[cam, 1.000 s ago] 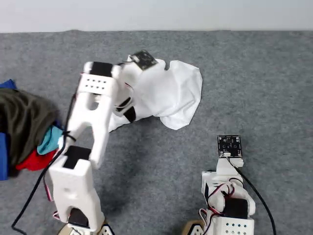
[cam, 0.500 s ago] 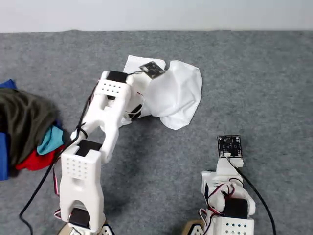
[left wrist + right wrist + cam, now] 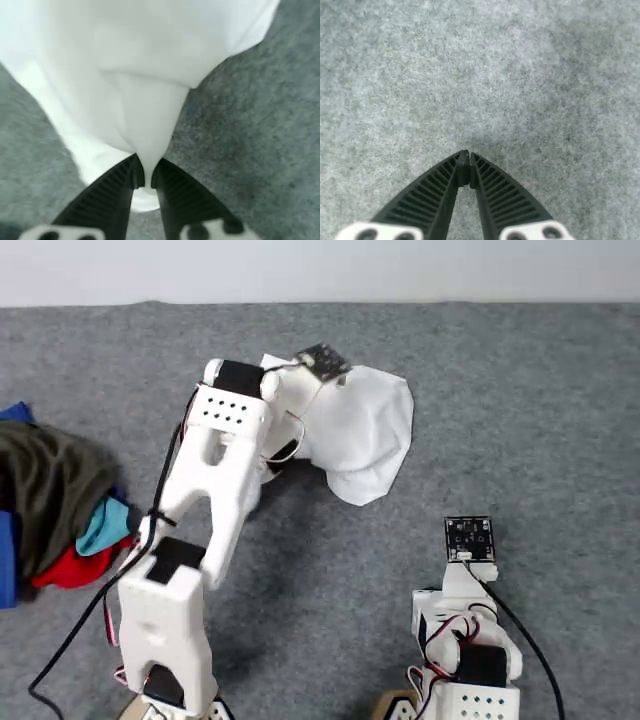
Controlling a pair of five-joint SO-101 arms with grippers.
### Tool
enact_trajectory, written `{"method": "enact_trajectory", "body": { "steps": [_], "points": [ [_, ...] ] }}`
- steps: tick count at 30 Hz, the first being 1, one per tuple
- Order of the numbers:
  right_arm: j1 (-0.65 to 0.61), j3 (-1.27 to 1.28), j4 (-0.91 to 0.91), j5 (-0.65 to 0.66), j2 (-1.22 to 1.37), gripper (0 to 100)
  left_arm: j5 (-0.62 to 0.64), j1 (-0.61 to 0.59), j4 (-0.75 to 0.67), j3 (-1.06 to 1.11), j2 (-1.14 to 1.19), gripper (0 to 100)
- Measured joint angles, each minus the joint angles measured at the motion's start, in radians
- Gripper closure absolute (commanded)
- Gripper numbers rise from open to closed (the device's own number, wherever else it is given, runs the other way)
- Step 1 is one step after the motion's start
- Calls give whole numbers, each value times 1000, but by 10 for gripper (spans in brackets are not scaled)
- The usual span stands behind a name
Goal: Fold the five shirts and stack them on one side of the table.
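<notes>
1. Several crumpled shirts point(image 3: 50, 500) lie heaped at the left edge of the surface point(image 3: 540, 420): dark olive on top, with blue, teal and red showing beneath. None is folded.
2. Left tool point(image 3: 143, 175): closed almost to contact, with a narrow fold of the white shirt point(image 3: 365, 435) pinched between its tips. In the left wrist view the cloth fans out wider away from the pinch.
3. White shirt: bunched, at the far middle of the surface, just right of the left arm and well apart from the heap.
4. Handling (judgement): the fabric is light, soft and limp. It holds no shape and is likely to slide over itself. A single-point pinch gathers cloth rather than spreading it. Take hold at a hem, shoulder or sleeve edge, preferably at two corners, one per tool.
5. Right tool point(image 3: 464, 167): fully closed, tips touching, holding nothing. It sits over bare surface at the near right, well apart from the white shirt.
</notes>
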Motion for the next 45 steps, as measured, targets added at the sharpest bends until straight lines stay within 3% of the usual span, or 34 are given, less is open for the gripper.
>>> {"method": "enact_trajectory", "body": {
  "steps": [8,18,24,31,38,42,45],
  "points": [
    [103,-20,-11,31,-2,990,5,9,0,20,-187,995],
    [114,-196,-81,32,-6,991,5,3,5,371,-686,995],
    [114,-269,-81,23,14,991,5,-140,8,528,-950,995],
    [52,-457,-81,2,321,991,3,-414,9,680,-1069,986],
    [-60,-717,-81,-68,806,991,-84,-512,9,815,-1023,815],
    [-109,-832,-81,-64,1045,991,-91,-583,9,815,-970,807],
    [-155,-899,-81,35,1203,991,-91,-626,2,815,-954,808]
  ]
}}
